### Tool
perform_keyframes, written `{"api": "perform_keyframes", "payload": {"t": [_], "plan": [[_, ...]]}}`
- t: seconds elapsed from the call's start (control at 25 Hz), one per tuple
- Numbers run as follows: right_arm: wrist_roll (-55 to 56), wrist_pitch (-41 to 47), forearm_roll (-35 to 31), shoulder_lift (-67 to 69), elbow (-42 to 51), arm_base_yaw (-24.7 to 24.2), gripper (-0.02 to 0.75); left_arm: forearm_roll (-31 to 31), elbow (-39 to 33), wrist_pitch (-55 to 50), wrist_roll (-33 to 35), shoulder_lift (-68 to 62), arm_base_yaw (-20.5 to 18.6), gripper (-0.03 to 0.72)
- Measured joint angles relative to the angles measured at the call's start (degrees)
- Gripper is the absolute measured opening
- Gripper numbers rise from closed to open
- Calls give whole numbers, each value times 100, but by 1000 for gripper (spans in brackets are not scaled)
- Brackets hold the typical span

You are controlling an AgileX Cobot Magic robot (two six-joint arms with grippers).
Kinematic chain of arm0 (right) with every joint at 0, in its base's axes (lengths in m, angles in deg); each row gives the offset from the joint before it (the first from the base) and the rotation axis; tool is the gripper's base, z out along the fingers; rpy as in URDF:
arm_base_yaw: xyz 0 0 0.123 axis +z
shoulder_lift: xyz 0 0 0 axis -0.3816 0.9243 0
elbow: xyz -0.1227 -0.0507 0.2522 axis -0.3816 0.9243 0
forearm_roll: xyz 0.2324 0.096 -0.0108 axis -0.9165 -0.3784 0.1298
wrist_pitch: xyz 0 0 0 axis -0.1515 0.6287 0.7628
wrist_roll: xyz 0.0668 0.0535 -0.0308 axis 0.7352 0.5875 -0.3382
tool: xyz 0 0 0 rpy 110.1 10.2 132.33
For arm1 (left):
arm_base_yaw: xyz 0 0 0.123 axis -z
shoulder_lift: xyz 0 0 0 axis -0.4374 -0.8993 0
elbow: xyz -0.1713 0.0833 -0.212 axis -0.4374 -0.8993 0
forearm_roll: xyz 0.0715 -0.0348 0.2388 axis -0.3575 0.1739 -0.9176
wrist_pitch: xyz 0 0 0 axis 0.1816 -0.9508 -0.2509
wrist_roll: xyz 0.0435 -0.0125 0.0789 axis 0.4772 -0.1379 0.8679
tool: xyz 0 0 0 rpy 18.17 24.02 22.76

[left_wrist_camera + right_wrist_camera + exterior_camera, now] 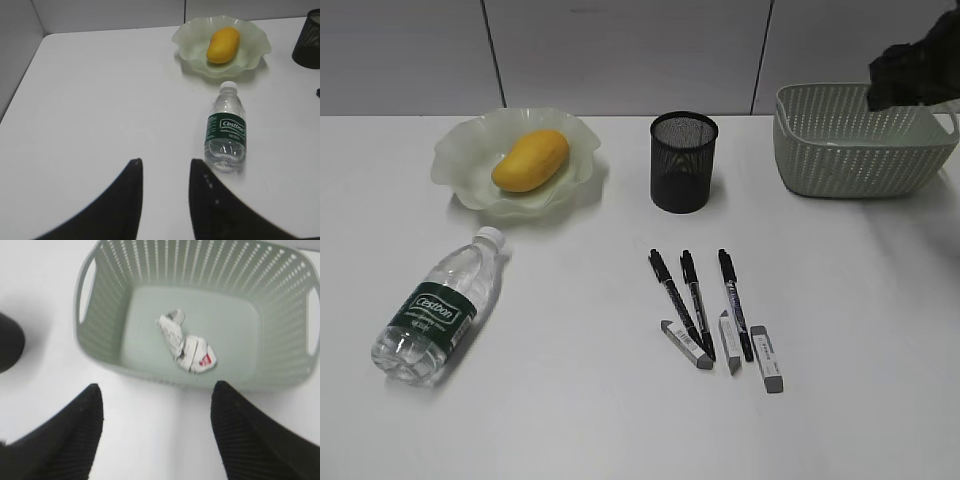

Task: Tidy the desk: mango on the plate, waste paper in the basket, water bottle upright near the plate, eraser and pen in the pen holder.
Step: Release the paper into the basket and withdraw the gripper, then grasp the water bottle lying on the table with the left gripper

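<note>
- The paper step looks done: the waste paper point(186, 343) lies on the floor of the green basket point(100, 340).
- The right gripper point(156, 432) hangs over the basket with its jaws wide apart and nothing in them.
- The mango point(530, 159) already sits in the wavy green plate point(455, 165).
- The black mesh pen holder point(683, 161) looks empty.
- Three pens point(692, 290) and three erasers point(730, 345) lie on the white worktop point(570, 400) in front of the holder.
- The water bottle point(226, 128) lies on its side near the plate.
- The left gripper point(165, 187) is partly open and holds nothing.
- I think the next move is to stand the bottle up, gripping it round its middle.
</note>
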Motion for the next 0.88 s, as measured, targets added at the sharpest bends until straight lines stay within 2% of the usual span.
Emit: {"api": "perform_keyframes", "payload": {"t": [0.12,0.36,0.64,0.88], "plan": [[33,303,-4,-1293,1212,0,509,0,0,0,0,0,0,237],[47,1447,38,-4337,3340,0,505,0,0,0,0,0,0,237],[215,3083,158,-7683,3811,0,497,0,0,0,0,0,0,237],[491,3553,520,-9780,3899,0,477,0,0,0,0,0,0,237]]}}
